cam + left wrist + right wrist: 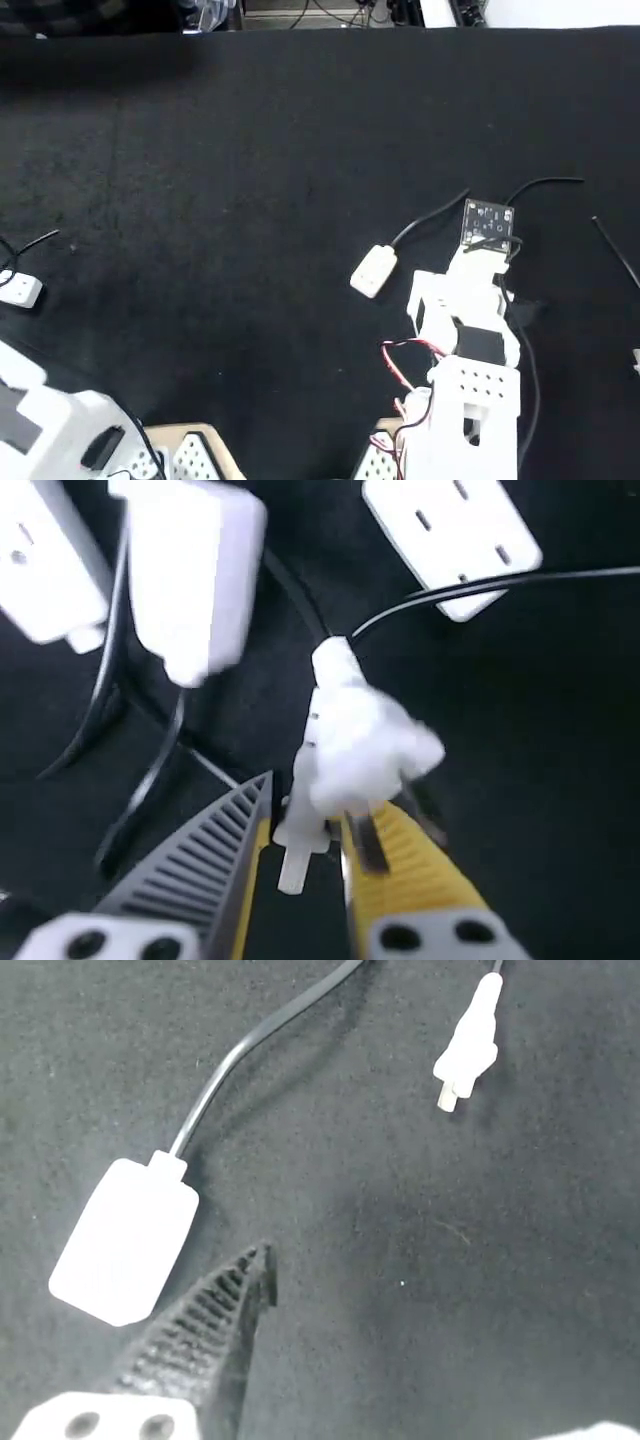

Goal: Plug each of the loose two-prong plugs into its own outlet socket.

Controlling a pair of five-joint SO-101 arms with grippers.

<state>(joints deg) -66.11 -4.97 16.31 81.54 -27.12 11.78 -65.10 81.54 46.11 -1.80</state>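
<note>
Your left gripper (305, 815) is clamped on a plug (355, 740). Its prongs seem to point back toward the wrist, away from the sockets (450, 535) lying just beyond it. This looks like the carry-to-socket step. Next you likely need to turn the prongs to face a free socket and line them up with its slots. Your right gripper (420, 1350) hangs with jaws apart beside a block (125, 1240). A second plug (467, 1055) lies loose, well apart.

No readable text, numbers or signs (outlet socket (452, 542) face carries slots only).
</note>
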